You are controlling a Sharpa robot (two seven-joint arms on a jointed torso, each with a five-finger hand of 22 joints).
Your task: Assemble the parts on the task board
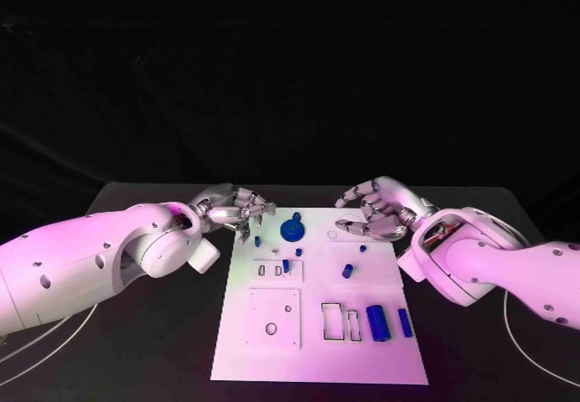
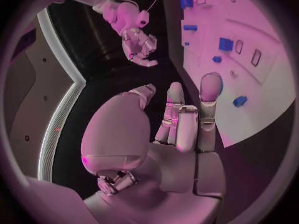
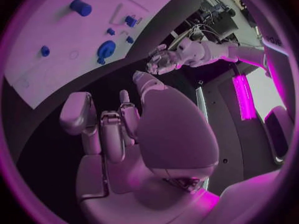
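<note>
The white task board point(image 1: 317, 343) lies in the middle of the black table. A round blue gear point(image 1: 292, 229) sits near its far edge, with small blue pegs point(image 1: 347, 270) around it. Two blue cylinders point(image 1: 377, 322) lie side by side at the near right. My left hand point(image 1: 235, 209) hovers at the board's far left corner, its fingers apart and holding nothing. My right hand point(image 1: 377, 209) hovers at the far right corner, fingers loosely bent and empty. The left wrist view shows my left hand point(image 2: 181, 124) beside the board point(image 2: 261, 99). The right wrist view shows my right hand point(image 3: 118, 129) and the gear point(image 3: 106, 50).
Rectangular and round cut-outs point(image 1: 276, 318) mark the board's near half. A white cable point(image 1: 532, 352) curves over the table at the right. Black table point(image 1: 145, 352) lies open on both sides of the board.
</note>
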